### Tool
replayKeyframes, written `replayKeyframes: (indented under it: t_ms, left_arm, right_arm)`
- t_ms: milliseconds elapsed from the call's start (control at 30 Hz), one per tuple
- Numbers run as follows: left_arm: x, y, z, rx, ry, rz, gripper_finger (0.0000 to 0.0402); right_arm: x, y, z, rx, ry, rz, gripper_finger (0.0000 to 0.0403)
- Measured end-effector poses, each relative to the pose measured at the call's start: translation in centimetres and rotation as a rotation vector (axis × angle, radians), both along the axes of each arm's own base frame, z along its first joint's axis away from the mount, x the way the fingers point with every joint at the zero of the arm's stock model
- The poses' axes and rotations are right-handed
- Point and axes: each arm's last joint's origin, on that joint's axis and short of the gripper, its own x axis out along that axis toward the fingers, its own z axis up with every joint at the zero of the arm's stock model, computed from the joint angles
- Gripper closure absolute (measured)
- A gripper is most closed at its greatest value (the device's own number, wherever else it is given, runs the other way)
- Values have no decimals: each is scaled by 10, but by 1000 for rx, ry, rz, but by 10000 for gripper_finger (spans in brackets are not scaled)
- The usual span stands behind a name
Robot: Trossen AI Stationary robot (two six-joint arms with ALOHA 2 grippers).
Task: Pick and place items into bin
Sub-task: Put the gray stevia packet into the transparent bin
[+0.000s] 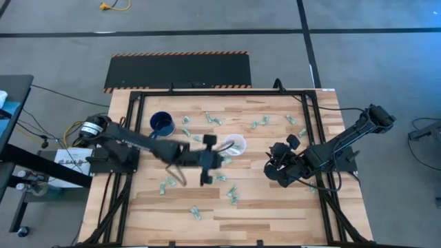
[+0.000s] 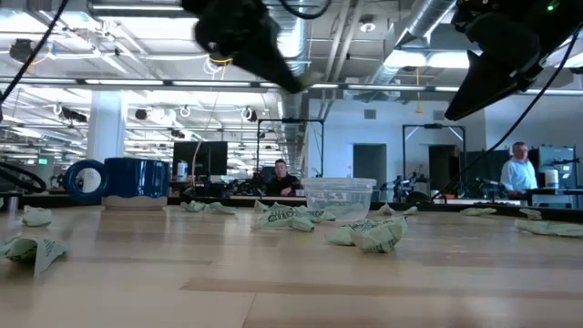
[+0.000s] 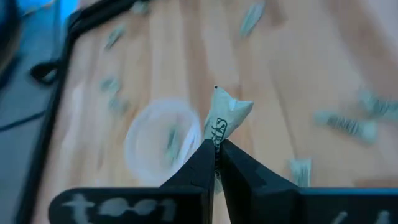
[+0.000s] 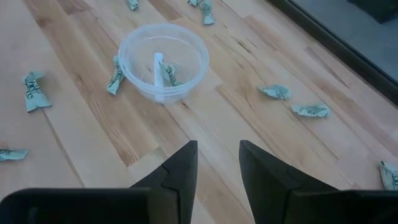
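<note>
1. The step in hand is judged to be the carry: a wrapped piece (image 3: 227,115) is pinched by the left gripper (image 3: 216,149) and is held above the table, near the clear plastic cup (image 3: 163,142).
2. The next move is judged to call for centring the piece over the cup's mouth before the fingers are parted; a release made off-centre could drop the piece onto the rim or beside it.
3. The left gripper's fingers (image 3: 196,171) are closed fully on the lower end of the piece, whose crinkled upper end projects beyond the tips.
4. In the high view the left gripper (image 1: 207,160) is seen at mid-table, just left of the cup (image 1: 234,145).
5. One piece (image 4: 168,73) is already seen inside the cup (image 4: 163,61); another lies against its outer wall.
6. The right gripper (image 4: 217,162) is held to the right of the cup, with its fingers (image 4: 180,167) about a quarter apart and nothing between them.
7. Many further pieces (image 1: 233,195) are scattered over the wooden table (image 1: 275,213); a dark blue mug (image 1: 162,123) stands far left of the cup.
</note>
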Motion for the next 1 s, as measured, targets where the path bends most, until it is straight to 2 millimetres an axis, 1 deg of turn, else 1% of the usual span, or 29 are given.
replayKeyframes:
  t_ms: [100,167,267,400,500,633,800,900,1000]
  left_arm:
    - [13,27,1,-134,-52,-104,398]
    - [20,45,-5,-205,-65,-140,398]
    - [31,69,-19,-267,-79,-136,399]
    - [40,93,-46,-340,-34,-107,399]
    - [43,103,-60,-395,-14,-101,399]
    - [44,111,-74,-408,24,-73,399]
    - [44,116,-74,-408,17,-62,386]
    - [44,117,-73,-410,13,-57,365]
    - [44,119,-74,-400,18,-38,335]
  right_arm:
    - [0,0,0,0,1,0,291]
    - [0,0,0,-1,1,0,291]
    - [0,0,0,-1,1,0,291]
    - [0,0,0,-1,2,0,291]
    - [0,0,0,-1,2,0,291]
    - [0,0,0,-2,3,0,291]
    - [0,0,0,-3,5,0,291]
    - [0,0,0,-3,5,0,291]
    - [0,0,0,-2,5,0,291]
